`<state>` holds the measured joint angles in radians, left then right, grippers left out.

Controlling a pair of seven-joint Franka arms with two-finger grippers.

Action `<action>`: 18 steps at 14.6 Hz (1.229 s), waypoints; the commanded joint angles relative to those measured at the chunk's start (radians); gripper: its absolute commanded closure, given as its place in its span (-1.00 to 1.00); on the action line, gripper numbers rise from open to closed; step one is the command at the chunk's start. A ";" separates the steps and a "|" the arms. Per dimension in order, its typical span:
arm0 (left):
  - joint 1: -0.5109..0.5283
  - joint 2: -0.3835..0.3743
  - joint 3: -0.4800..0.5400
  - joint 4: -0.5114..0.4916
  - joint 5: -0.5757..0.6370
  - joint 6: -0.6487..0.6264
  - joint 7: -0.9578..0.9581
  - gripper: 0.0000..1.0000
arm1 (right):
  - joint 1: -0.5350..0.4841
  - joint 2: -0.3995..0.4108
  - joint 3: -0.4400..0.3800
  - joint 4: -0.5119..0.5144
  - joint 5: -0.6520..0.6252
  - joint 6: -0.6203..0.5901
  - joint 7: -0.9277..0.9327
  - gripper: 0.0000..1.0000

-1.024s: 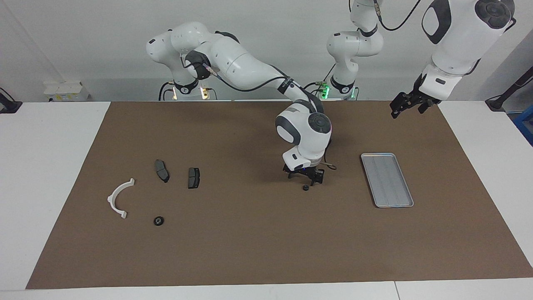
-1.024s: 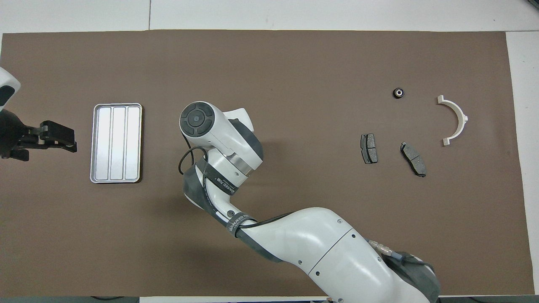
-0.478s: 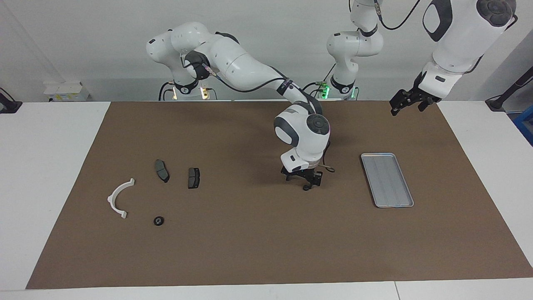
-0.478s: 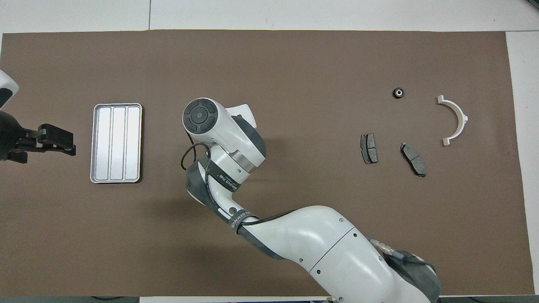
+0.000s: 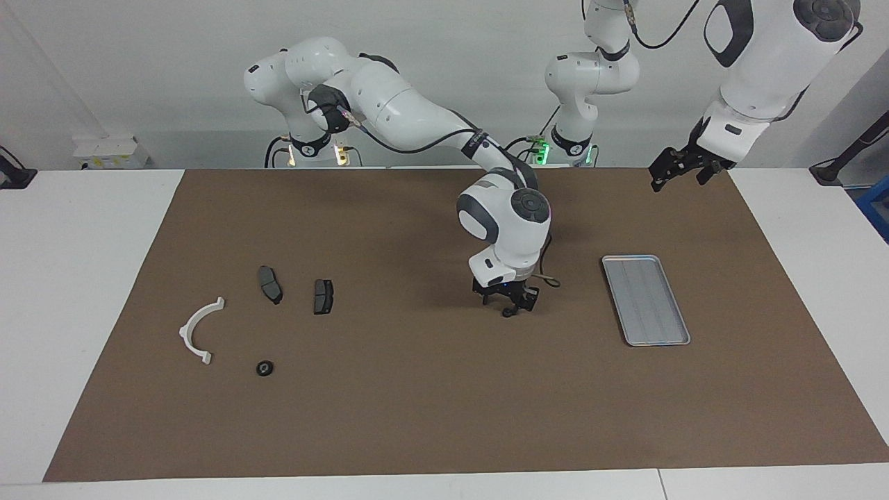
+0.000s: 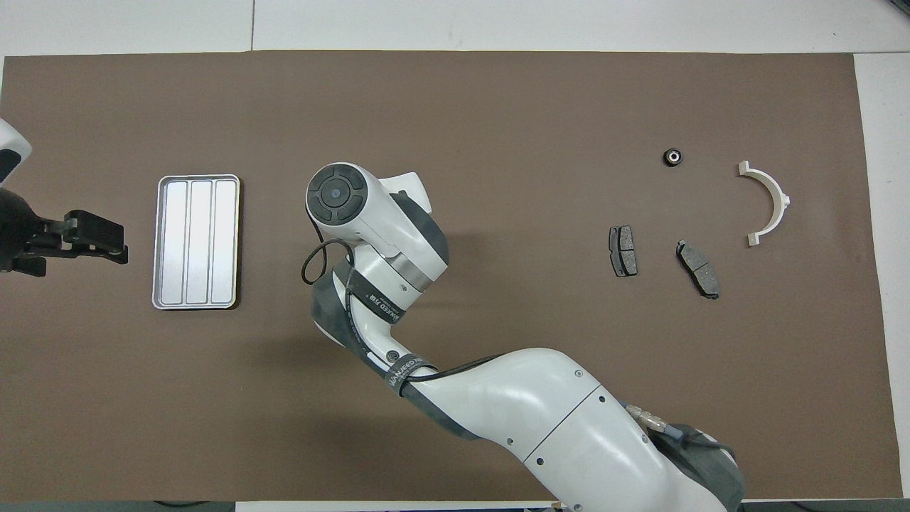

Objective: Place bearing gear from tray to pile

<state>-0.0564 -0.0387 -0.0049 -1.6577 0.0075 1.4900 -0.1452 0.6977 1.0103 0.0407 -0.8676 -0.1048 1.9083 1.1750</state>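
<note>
We see the right gripper (image 5: 510, 307) down at the brown mat (image 5: 417, 417), about midway along it, its fingers clenched around a small dark bearing gear (image 5: 510, 313) that sits at the mat's surface; whether it has lifted clear we cannot tell. From overhead the arm's wrist hides both. The tray (image 5: 646, 298) lies empty toward the left arm's end of the mat, well apart from the gear. Over the middle of the mat's short end on the left arm's side the left gripper (image 5: 665, 173) hangs in the air, fingers released, waiting. Toward the right arm's end lies the pile: a white arc (image 5: 199, 331), two brake pads (image 5: 269, 283) (image 5: 323, 296) and a second bearing gear (image 5: 264, 368) near the arc.
</note>
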 commanded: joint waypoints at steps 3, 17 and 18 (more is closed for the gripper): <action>0.012 -0.012 -0.007 -0.002 -0.012 -0.019 0.001 -1.00 | -0.010 0.030 -0.001 0.015 -0.015 0.037 0.008 1.00; 0.012 -0.012 -0.007 -0.002 -0.012 -0.019 0.001 -1.00 | -0.461 -0.206 0.013 -0.120 -0.009 -0.159 -0.946 1.00; 0.013 -0.012 -0.007 -0.002 -0.012 -0.020 0.002 -1.00 | -0.493 -0.229 0.013 -0.192 -0.010 -0.097 -0.989 1.00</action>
<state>-0.0564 -0.0387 -0.0049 -1.6577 0.0075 1.4889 -0.1452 0.2520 0.8263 0.0354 -0.9039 -0.1050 1.7028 0.2704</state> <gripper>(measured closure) 0.000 0.771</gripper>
